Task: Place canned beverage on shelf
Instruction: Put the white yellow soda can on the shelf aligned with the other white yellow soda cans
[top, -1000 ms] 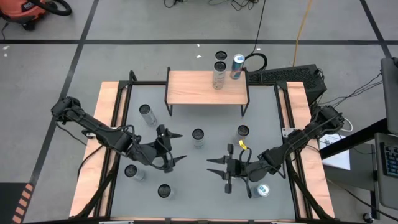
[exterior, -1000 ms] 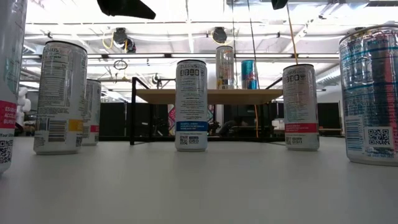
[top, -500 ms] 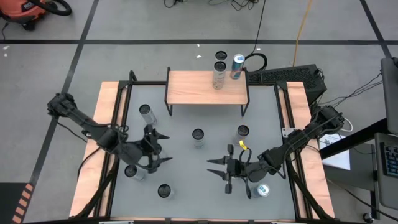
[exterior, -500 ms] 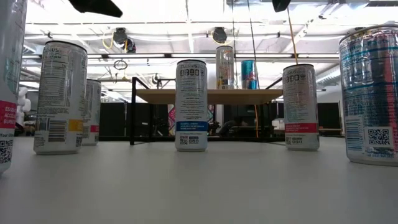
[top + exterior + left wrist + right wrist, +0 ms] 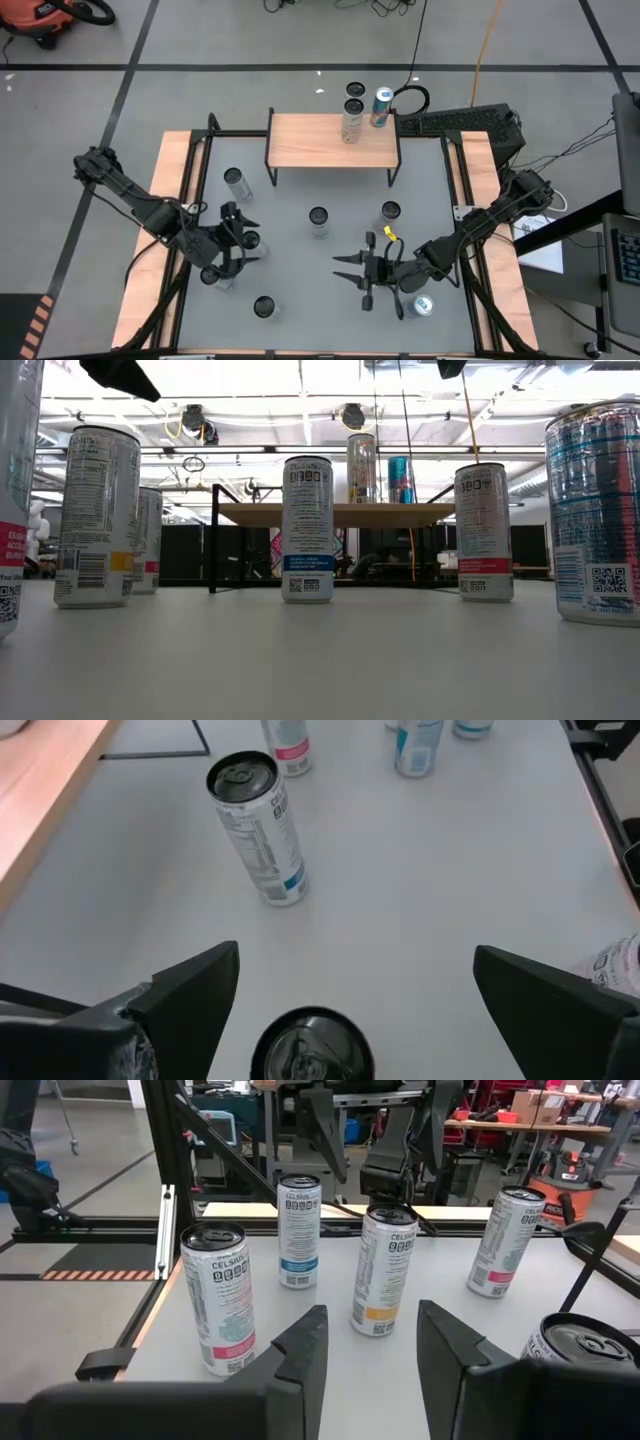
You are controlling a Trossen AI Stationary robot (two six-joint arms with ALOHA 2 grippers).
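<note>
high: left gripper (image 5: 238, 240) hovering wide open, empty, over a can (image 5: 250, 240); shelf (image 5: 331, 140) bearing three cans (image 5: 350, 128) | low: five cans waiting on counter (image 5: 320, 660) | right wrist: right gripper (image 5: 370, 1342) sitting part-open, empty

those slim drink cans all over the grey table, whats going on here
A two-armed robot is stocking a small wood-topped shelf with black legs, which already holds three slim cans. The left pincer hangs wide open directly over a silver can on the left of the grey table, gripping nothing yet. The right pincer waits low right of centre, fingers nearly together and empty. Several more cans stand loose on the table.
</note>
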